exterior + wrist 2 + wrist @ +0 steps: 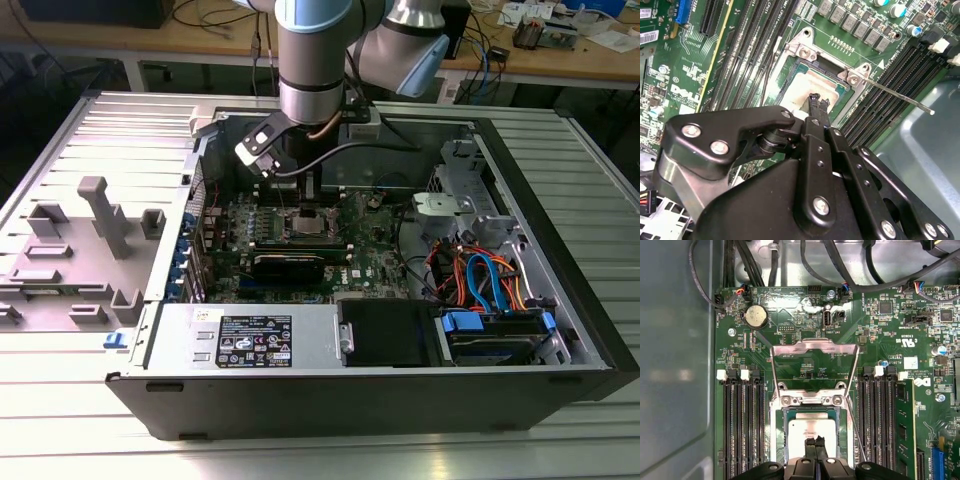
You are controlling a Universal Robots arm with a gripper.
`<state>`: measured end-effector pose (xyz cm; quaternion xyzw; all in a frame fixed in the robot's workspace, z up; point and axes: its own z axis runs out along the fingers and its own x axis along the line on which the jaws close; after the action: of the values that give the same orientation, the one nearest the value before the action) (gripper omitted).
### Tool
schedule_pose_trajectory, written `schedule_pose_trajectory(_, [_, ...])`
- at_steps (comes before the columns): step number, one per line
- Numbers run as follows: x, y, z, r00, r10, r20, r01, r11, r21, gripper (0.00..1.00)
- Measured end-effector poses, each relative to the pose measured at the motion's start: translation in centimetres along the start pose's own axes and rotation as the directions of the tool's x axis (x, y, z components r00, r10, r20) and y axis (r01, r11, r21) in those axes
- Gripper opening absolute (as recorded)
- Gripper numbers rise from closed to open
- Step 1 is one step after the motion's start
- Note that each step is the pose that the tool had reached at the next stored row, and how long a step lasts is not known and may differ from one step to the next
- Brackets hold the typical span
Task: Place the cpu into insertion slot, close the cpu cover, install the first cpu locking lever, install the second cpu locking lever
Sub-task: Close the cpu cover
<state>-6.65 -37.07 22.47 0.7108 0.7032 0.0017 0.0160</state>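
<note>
Reaching down into the open computer case [575, 300] on the desk [60, 400], the arm sets its gripper [815, 441] right over the insertion slot [812, 400] on the green circuit board [890, 330]. In both wrist views the two black fingertips [819, 102] are pressed together with nothing between them, and their tips rest on or just above the dull silver top of the cpu [810, 427]. The cpu lies flat inside the slot, framed by its metal rim. The cpu cover [812, 344] stands swung open, hinged at the slot's far edge, and the board shows through its window. A thin wire locking lever [895, 95] sticks out free beside the slot, over the long black memory slots [742, 425] that flank it on both sides.
</note>
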Motion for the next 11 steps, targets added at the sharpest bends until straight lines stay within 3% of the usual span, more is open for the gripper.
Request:
schedule_pose_trajectory(10, [-0.02,0.02,-0.75,1.0,0.0,0.0001,0.0,1.0,0.0,0.11])
schedule_pose_trajectory(11, [-0.02,0.03,-1.08,1.0,0.0,0.0,0.0,1.0,0.0,0.11])
